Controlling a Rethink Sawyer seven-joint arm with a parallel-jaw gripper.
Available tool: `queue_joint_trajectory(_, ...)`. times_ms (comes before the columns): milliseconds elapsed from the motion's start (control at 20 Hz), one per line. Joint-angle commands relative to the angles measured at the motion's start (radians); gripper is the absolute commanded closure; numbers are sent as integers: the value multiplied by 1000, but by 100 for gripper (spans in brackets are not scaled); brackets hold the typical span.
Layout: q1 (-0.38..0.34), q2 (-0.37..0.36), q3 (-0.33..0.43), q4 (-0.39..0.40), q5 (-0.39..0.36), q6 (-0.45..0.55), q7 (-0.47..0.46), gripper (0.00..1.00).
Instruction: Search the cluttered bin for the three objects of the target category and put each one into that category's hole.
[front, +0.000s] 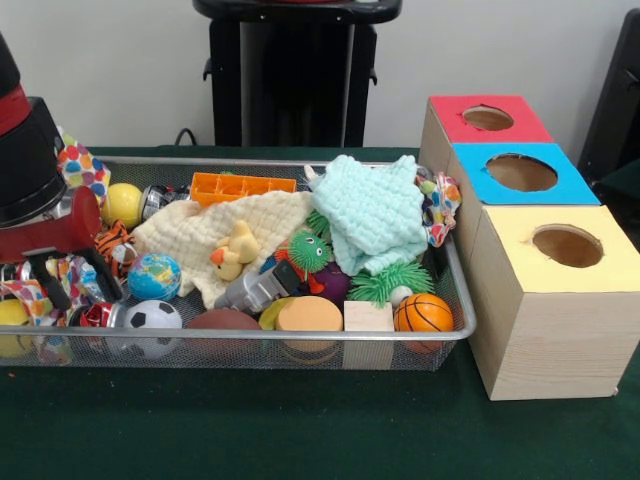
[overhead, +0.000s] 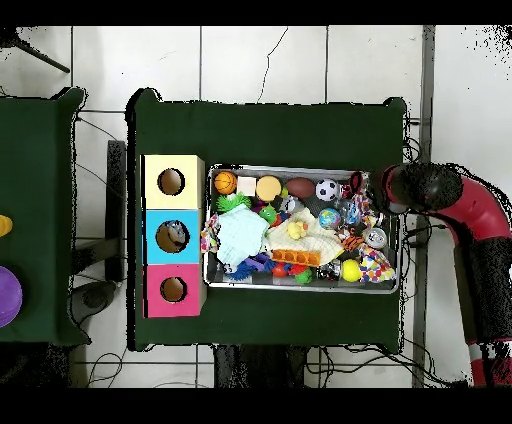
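The silver wire-mesh bin (front: 300, 342) is full of toys and cloths; it also shows in the overhead view (overhead: 290, 168). My gripper (front: 78, 298) reaches down into the bin's left end in the front view, open, with its jaws on either side of a colourful patterned item. In the overhead view my gripper (overhead: 362, 192) is at the bin's right end. The hole (front: 488, 118) in the red-topped box is the farthest of three, well away from the gripper, and shows in the overhead view (overhead: 173, 290). Balls in the bin: soccer ball (front: 150, 320), globe ball (front: 154, 276), yellow ball (front: 122, 203), basketball (front: 423, 312).
The blue-topped box (front: 560, 185) and the yellow-topped box (front: 610, 255) stand beside the red one; something sits in the blue box's hole (overhead: 172, 236). Also in the bin are a mint cloth (front: 372, 205), a cream cloth (front: 200, 235), an orange tray (front: 240, 186), a duck (front: 236, 250) and a wooden block (front: 368, 317).
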Motion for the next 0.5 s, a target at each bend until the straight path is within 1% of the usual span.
queue_joint_trajectory(50,-4,46,-45,-16,-61,132,-323,0)
queue_joint_trajectory(500,-19,38,-49,31,-60,111,-297,0)
